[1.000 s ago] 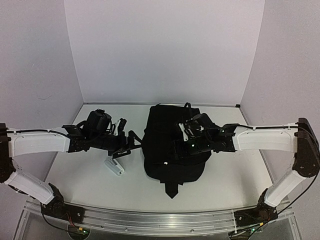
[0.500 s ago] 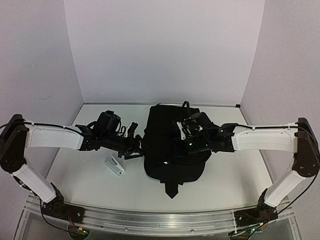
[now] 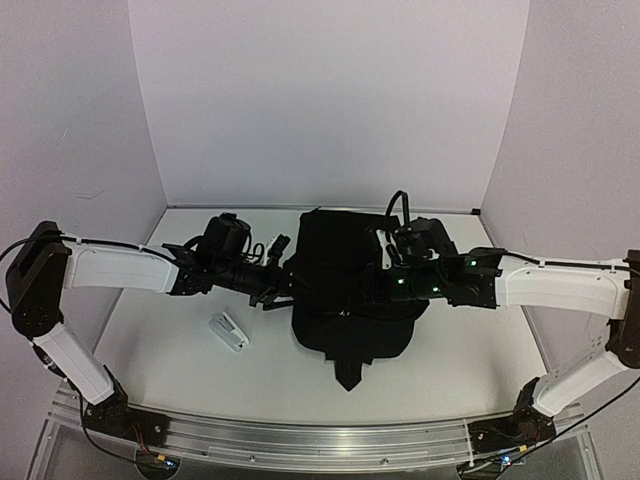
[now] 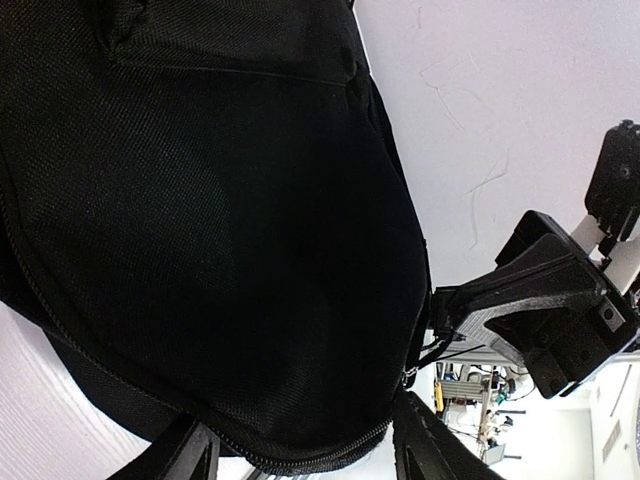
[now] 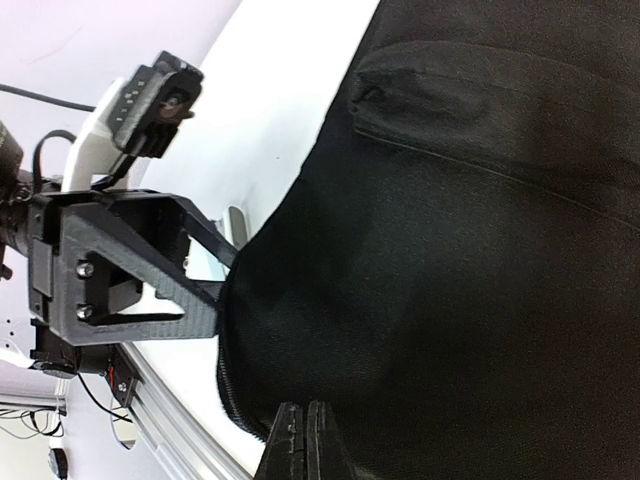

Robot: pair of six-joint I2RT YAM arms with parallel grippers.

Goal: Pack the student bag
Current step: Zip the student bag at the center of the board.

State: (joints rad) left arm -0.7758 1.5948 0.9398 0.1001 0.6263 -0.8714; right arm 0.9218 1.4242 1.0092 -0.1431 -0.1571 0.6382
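The student bag [image 3: 340,290] is laid flat at the centre of the surface [image 3: 170,370], a strap end pointing to 6 o'clock. At its 9 o'clock edge the left pincer [image 4: 305,455] is part open about the zip seam. At 3 o'clock the right pincer [image 5: 303,440] is pressed narrow; whether fabric is caught cannot be told. A small white item [image 3: 230,331] is seen at 8 o'clock. Opening is judged to be in hand, so the zip pull must next be found and gripped.

student bag [image 3: 345,285] centre of table [image 3: 160,375] | loose item [image 3: 229,331] to its left (slightly nearer)
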